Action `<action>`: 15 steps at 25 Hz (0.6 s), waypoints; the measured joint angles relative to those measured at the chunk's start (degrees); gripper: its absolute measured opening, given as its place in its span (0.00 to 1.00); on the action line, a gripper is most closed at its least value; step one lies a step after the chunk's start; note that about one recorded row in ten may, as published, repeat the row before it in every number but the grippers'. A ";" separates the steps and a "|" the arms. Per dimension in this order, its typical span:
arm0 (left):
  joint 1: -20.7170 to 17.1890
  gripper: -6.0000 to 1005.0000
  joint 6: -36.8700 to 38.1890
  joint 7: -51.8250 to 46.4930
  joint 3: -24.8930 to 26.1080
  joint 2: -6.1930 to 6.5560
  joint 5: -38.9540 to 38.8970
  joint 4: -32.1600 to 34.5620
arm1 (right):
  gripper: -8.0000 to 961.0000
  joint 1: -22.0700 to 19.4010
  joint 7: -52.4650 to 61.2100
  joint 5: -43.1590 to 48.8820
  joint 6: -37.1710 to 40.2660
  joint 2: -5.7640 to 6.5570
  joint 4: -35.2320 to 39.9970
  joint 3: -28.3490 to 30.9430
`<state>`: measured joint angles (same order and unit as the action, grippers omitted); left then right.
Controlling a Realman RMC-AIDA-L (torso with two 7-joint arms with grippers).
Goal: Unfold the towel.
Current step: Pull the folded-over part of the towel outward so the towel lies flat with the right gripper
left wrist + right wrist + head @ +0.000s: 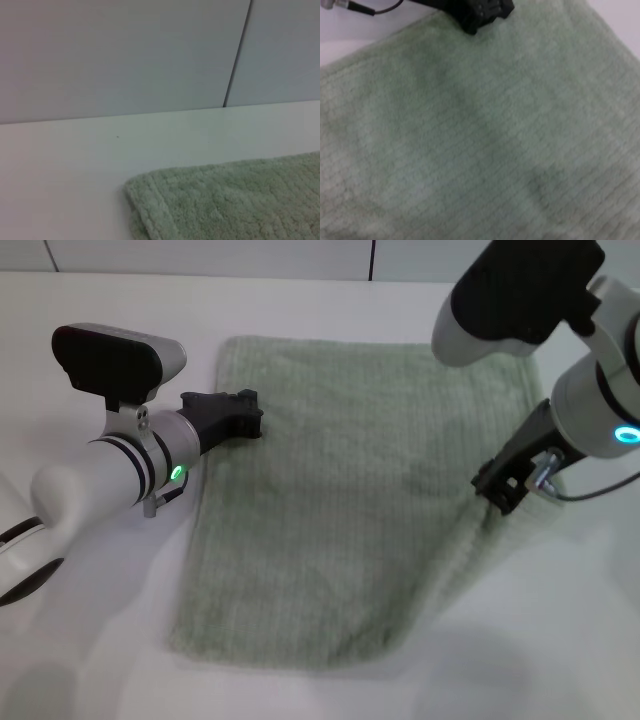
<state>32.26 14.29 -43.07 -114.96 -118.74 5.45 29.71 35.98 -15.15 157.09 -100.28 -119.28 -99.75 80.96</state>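
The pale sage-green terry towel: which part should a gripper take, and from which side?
Probably the right-hand hemmed edge of the pale sage-green terry towel, approached from the robot's right. The cloth there rises off the white table in a fold, while the rest lies flat. The right gripper is already at that edge; the left gripper is at the left edge.

Open white table (90, 640) from 6 to 9 o'clock of the towel (350, 500), free for passage. Another bare strip at 12 o'clock, closed off behind by the wall (115, 55). Blocked at 9 to 10 o'clock by the left gripper (240, 412) over the towel's edge. Blocked at 3 o'clock by the right gripper (500, 488) at the raised edge.
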 joint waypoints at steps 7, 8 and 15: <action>0.06 0.02 -0.67 0.00 0.00 0.04 0.00 0.02 | 0.06 -4.22 1.36 0.00 0.28 -0.02 -3.20 -1.30; 0.08 0.02 -0.99 0.02 0.00 0.04 0.00 0.26 | 0.06 -4.68 1.43 0.00 0.28 -0.04 -3.52 -1.35; -0.04 0.02 -1.70 0.08 0.00 0.09 0.01 0.78 | 0.06 -8.05 2.30 -0.01 0.34 -0.04 -4.68 -2.62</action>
<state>32.22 12.59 -42.98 -114.96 -118.65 5.45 30.49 27.93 -12.84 157.07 -99.94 -119.32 -104.43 78.34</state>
